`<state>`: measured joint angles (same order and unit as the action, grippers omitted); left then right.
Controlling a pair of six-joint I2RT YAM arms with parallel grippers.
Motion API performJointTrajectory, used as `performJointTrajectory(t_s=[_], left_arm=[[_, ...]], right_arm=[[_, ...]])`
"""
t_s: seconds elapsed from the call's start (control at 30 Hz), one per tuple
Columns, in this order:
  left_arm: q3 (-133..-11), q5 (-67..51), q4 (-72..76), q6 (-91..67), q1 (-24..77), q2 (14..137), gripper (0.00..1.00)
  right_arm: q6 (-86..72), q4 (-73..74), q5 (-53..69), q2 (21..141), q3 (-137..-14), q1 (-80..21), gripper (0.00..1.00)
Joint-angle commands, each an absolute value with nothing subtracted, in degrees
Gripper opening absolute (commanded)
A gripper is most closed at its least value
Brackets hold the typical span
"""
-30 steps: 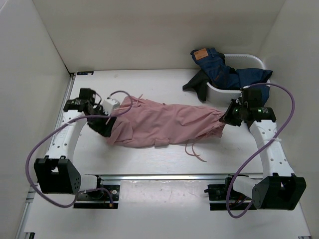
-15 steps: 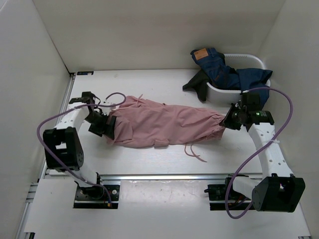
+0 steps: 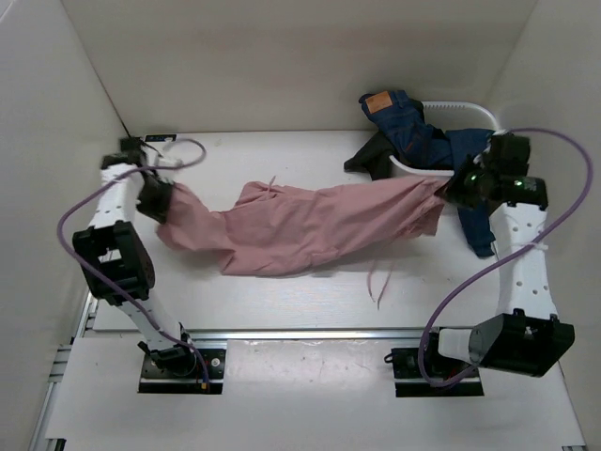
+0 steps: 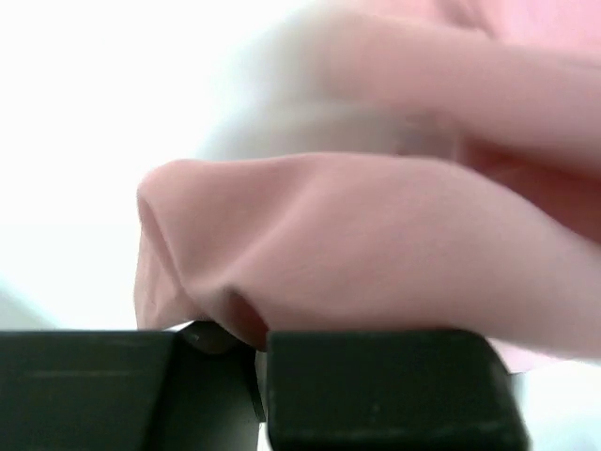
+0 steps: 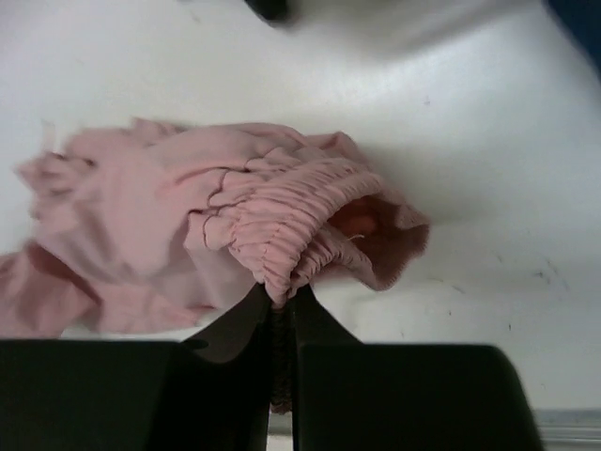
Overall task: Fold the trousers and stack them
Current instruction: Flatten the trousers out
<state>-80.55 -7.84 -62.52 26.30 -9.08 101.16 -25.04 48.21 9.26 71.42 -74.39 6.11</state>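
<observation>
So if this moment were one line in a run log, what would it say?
left pincer: shut on trousers leg | right pincer: shut on waistband | trousers: stretched between both | fold: not started

light: bright, even, soft shadows under trousers (image 3: 310, 230) | top view: sharp except moving grippers | left wrist: blown-out white above left gripper (image 4: 260, 349), cloth farther past its tips blurred | right wrist: sharp at cloth beside right gripper (image 5: 282, 315), top edge out of focus
</observation>
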Motion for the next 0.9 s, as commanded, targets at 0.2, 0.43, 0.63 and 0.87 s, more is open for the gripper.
performJointTrajectory(t_s=[0.2,0.43,0.63,0.87], left_arm=[[-100.0,12.7,-70.4,42.4,-28.1,100.6,0.14],[-93.1,19.9,-65.6,45.3,-32.1,100.7,0.14],[-94.5,20.4,-65.6,45.3,-33.2,102.0,0.14],[-90.5,17.2,-65.0,45.9,-33.2,102.0,0.14]], right_arm=[[-24.8,58.0,15.7,73.0,-94.9,11.2,0.00],[-21.0,64.3,2.5,66.8,-94.8,14.2,0.00],[-22.3,65.0,4.3,65.7,-91.9,14.2,0.00],[-18.4,60.6,25.1,59.8,-80.4,14.2,0.00]])
